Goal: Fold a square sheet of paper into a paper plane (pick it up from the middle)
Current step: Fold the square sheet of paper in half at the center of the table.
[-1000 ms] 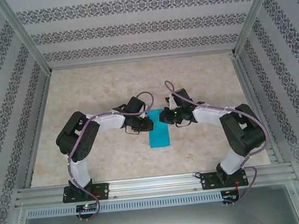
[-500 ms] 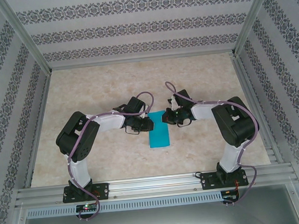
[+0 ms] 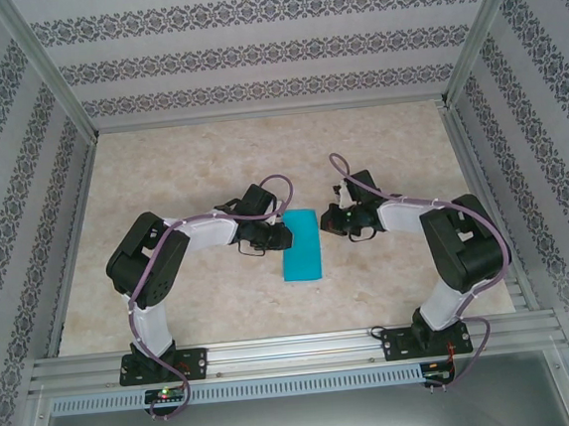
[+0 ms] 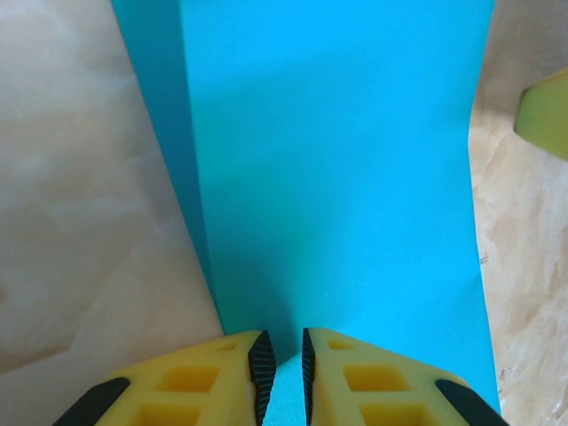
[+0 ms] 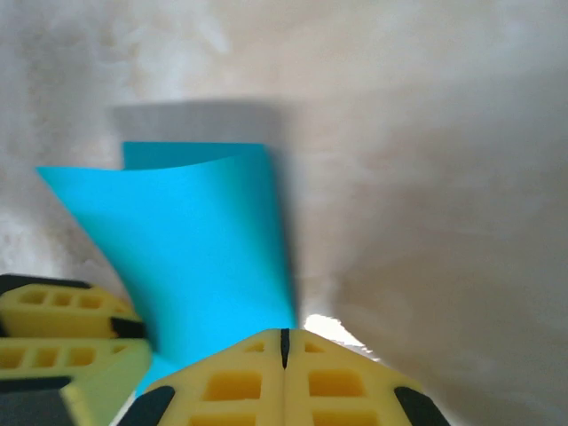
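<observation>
Left gripper (image 4: 280, 353) part open on the folded sheet of paper (image 4: 337, 177), resting at its edge.
Right gripper (image 5: 285, 339) is squeezed fully together on nothing, just beside the paper's opposite edge; paper lies mid-table (image 3: 210, 160) between them.

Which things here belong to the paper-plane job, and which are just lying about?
Job:
teal sheet of paper, folded over
left gripper, part open at its edge
right gripper, shut beside it

Just there:
table
patterned walls
metal frame
</observation>
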`<action>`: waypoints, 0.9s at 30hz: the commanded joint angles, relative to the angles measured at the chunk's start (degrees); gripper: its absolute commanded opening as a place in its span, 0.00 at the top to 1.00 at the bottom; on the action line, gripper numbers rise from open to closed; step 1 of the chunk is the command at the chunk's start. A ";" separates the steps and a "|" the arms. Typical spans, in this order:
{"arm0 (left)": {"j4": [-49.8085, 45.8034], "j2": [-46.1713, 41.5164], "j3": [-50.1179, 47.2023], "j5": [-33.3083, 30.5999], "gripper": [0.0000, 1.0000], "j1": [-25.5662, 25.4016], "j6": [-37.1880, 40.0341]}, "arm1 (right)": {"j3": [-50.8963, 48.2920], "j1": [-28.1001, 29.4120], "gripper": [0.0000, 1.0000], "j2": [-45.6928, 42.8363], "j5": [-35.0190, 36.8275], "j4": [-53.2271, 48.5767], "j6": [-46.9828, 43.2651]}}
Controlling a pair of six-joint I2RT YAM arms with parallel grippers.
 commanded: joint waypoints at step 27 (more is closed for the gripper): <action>-6.32 6.82 -5.45 -8.59 0.75 -1.21 2.08 | 3.44 -4.78 0.99 10.62 1.96 6.91 1.82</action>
